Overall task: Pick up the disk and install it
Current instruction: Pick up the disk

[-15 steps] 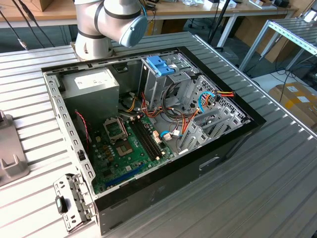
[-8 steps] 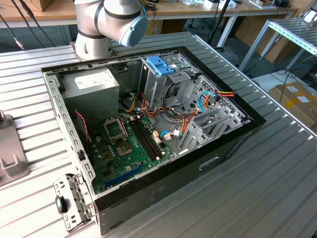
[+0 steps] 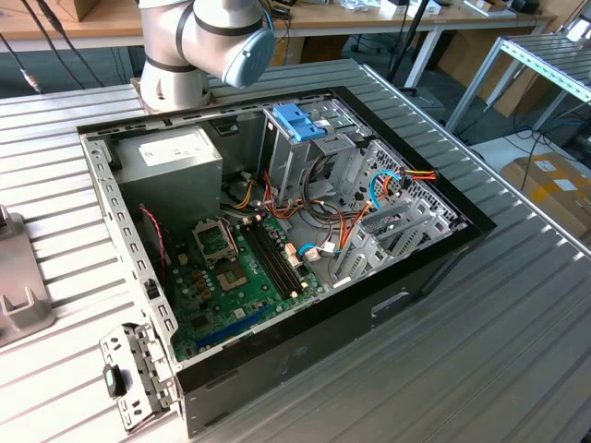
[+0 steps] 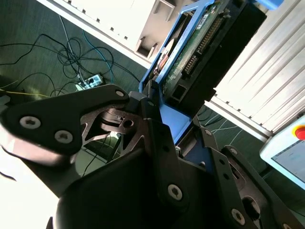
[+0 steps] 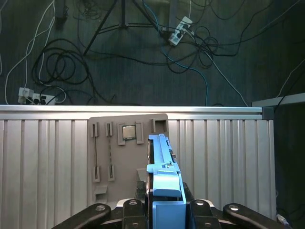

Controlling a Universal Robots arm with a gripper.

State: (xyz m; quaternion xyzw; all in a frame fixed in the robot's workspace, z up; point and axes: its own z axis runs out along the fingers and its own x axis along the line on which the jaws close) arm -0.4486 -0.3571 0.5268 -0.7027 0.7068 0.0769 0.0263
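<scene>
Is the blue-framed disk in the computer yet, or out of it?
Out. In the first wrist view the tool grips the disk over a ribbed metal table, with no computer case around it.

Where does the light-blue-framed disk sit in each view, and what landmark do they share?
First wrist view: the thin dark disk in its light blue carrier stands on edge in the gripper.
Second wrist view: disk, circuit board showing, juts from the gripper.
Exterior view: the chunky blue latch atop the grey cage is another part.
Shared landmark: the ribbed metal table.
</scene>
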